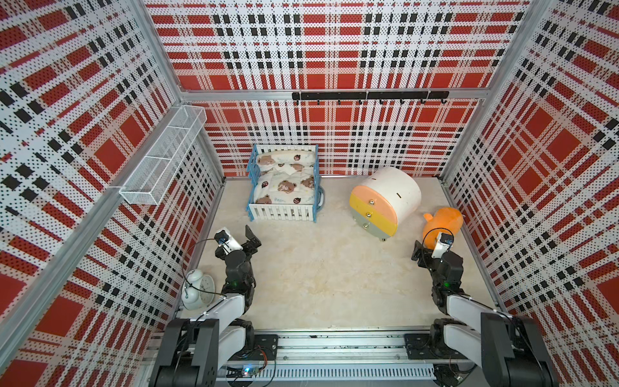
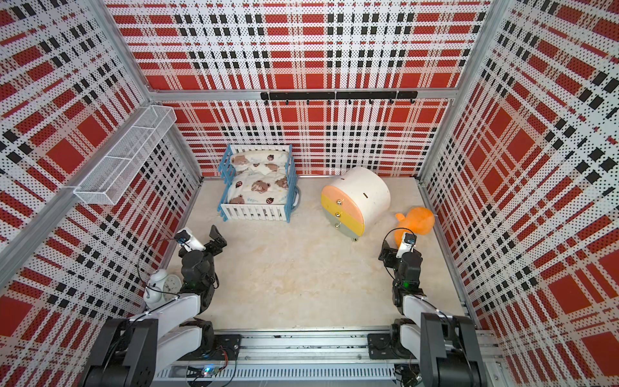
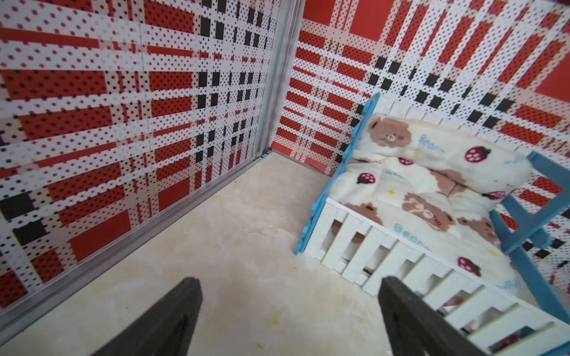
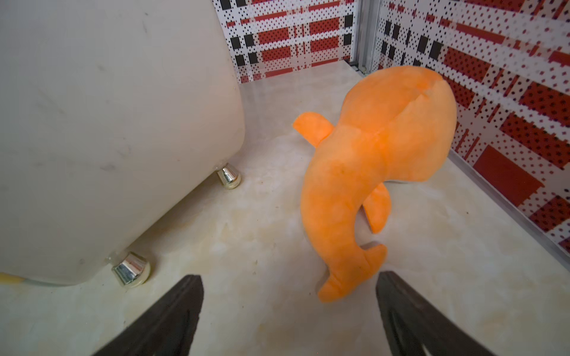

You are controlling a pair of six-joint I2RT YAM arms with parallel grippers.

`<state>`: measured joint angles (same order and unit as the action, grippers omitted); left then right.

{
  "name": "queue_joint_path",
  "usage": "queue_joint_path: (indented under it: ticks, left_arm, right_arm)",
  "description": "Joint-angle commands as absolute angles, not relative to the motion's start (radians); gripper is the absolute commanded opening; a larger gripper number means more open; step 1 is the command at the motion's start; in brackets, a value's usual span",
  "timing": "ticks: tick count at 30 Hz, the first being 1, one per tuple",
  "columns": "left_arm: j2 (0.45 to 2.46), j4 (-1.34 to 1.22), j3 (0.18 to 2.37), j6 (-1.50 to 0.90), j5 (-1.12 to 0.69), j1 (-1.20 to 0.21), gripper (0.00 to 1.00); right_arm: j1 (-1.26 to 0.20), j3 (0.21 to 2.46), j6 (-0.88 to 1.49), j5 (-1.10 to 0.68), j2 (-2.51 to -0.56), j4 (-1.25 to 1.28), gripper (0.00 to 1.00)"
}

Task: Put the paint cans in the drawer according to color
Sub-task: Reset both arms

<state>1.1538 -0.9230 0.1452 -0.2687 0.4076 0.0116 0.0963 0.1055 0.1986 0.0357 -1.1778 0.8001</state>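
Bed (image 1: 284, 212) left of drawer cabinet (image 1: 392, 191), soft toy (image 1: 445, 219) right of it

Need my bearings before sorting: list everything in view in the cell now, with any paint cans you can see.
toy bed: one, blue and white, bear-print bedding, far left floor.
drawer cabinet: one, white drum, peach, yellow, grey fronts look shut, far right floor.
soft toy: one, orange, beside cabinet near right wall.
alarm clock: one, white, near left corner.
wire basket: one, white, left wall.
hook rail: one, black, back wall.
paint cans: none in view.
left gripper: one, black fingers apart, empty.
right gripper: one, black fingers apart, empty.
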Motion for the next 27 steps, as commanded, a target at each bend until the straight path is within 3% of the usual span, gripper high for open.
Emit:
queue_joint_path:
  ticks: [1,6,10,12,19,27]
  left_arm:
    - [1.213,-1.057,0.127,-0.244,0.419,0.065,0.96]
    - [1.312,-1.248,0.110,-0.279,0.375,0.103,0.98]
    - [1.404,-1.424,0.088,-0.171,0.497,-0.007,0.99]
    - [1.443,-1.376,0.144,-0.110,0.487,-0.041,0.99]
    - [1.560,-1.458,0.161,-0.093,0.349,-0.013,0.99]
    - [1.569,-1.443,0.179,-0.086,0.364,-0.024,0.99]
  right_arm:
    - [0.099,0.131,0.172,0.057,-1.263,1.099,0.95]
    - [0.098,0.152,0.181,-0.001,-1.411,1.257,0.96]
    - [0.097,0.137,0.148,-0.120,-1.566,1.459,0.96]
    - [0.096,0.139,0.158,-0.126,-1.609,1.507,0.96]
    - [0.077,0.199,0.123,-0.123,-1.583,1.349,0.97]
    - [0.072,0.219,0.100,-0.161,-1.578,1.304,0.98]
